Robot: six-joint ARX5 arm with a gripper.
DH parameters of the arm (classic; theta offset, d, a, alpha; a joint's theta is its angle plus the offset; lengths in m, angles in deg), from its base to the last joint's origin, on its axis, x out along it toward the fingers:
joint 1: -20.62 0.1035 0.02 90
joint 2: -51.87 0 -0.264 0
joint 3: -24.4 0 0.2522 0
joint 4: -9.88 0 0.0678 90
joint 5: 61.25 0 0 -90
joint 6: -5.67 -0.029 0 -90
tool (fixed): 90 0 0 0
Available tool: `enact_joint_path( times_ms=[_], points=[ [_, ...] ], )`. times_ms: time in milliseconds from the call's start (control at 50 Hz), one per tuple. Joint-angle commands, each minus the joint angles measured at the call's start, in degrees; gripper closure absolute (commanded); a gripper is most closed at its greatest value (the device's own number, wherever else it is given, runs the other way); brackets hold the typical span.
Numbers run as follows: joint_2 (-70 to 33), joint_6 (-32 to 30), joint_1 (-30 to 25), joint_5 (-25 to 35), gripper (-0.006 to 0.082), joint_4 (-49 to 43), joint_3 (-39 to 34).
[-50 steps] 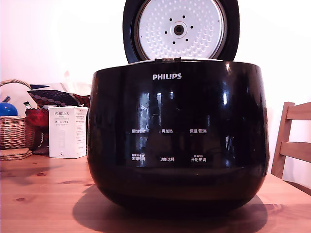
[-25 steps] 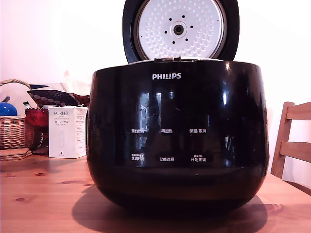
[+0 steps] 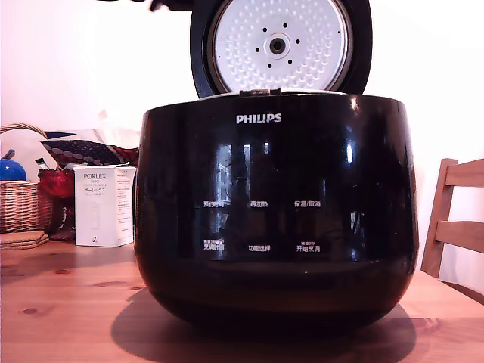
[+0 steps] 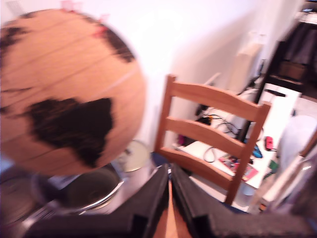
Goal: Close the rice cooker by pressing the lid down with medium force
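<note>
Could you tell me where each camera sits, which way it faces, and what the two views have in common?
Exterior view: low, at table height, facing the front of the rice cooker, with its lid standing open; a dark blurred shape at the top edge may be the arm.
Wrist view: on the arm, high and tilted, looking over the gripper fingers, which are nearly together, toward a wooden chair.
Shared: the wooden chair and apparently the open cooker, though it is blurred in the wrist view.
</note>
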Motion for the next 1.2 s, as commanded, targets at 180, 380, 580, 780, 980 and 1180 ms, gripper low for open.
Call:
enact_joint_path(
  times_ms=[180, 380, 580, 780, 980, 1180],
  points=[
    [-2.56, 0.31, -1.73, 0.28, 0.0789, 0.96, 0.48],
    [-2.69, 0.35, -3.1, 2.16, 0.0789, 0.48, 0.48],
    [-2.69, 0.33, -3.56, 4.04, 0.0789, -2.34, 0.48],
    [-2.69, 0.24, -3.48, 7.02, 0.0789, -8.24, 0.5],
    [-2.69, 0.79, -3.5, 12.9, 0.0789, -15.3, 0.87],
    [-2.69, 0.81, -4.72, 17.0, 0.0789, -22.69, 0.9]
  ],
)
